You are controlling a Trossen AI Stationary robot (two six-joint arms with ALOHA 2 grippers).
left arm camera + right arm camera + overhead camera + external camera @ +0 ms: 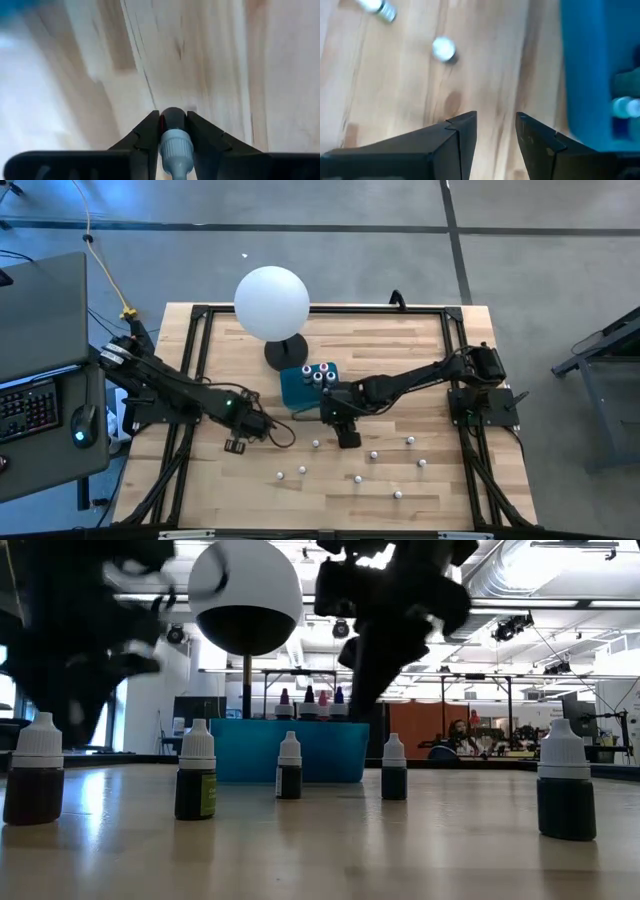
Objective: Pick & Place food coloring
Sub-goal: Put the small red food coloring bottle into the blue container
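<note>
**Two grippers over a wooden table with scattered dropper bottles**

Left gripper: dark two-finger tool, over the left-centre of the pale wooden table, fingers pressed against both sides of one small dropper bottle with a ribbed whitish cap; dark body of the bottle seen between the fingertips in the left wrist view. Seen from above at, near the table's middle row, left of the teal box.

Right gripper: dark two-finger tool, fingers apart with bare wood between them, nothing held. Seen from above at, just near-side of the teal rectangular box, with the right arm reaching in from the right edge.

Teal rectangular box: at table centre, beside the dark base of the large white ball lamp. Several dropper bottles with red, blue and dark caps standing upright inside, caps showing above the rim in the low view.

Loose whitish-capped dropper bottles: scattered over the near half of the table, well apart from one another, mostly near and right of the box. Five upright in the low view, dark liquid below white caps.

Left of the table: grey desk with keyboard and mouse.
</note>
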